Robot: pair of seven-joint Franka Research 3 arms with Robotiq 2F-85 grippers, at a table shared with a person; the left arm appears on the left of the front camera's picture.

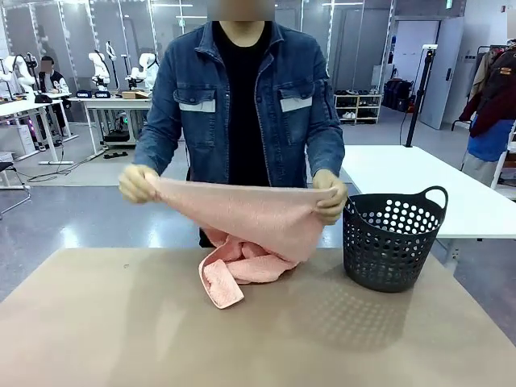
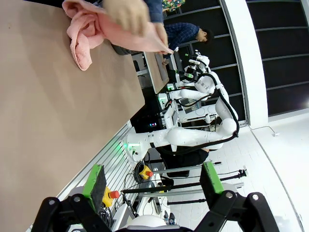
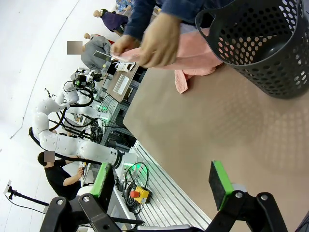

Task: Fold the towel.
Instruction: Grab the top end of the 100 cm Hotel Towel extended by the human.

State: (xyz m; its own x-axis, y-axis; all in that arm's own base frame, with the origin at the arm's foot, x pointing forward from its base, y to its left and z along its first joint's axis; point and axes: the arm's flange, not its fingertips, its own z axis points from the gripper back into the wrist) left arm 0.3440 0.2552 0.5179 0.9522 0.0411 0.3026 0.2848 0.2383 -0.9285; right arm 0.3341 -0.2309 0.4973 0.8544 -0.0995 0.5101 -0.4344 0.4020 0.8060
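towel (image 1: 258, 222) held up by the person (image 1: 242, 105), lower end bunched on the table (image 1: 121, 322) (beside the basket (image 1: 391, 242)). left gripper (image 2: 153, 182) and right gripper (image 3: 161, 182): jaws apart, empty. lay towel flat before folding; hem seemingly twisted.

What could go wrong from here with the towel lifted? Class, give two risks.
The towel hangs bunched, its lower end heaped on the table, so it may be laid down creased. The person's hand holds a corner right beside the basket; the towel could snag its rim or nudge it.
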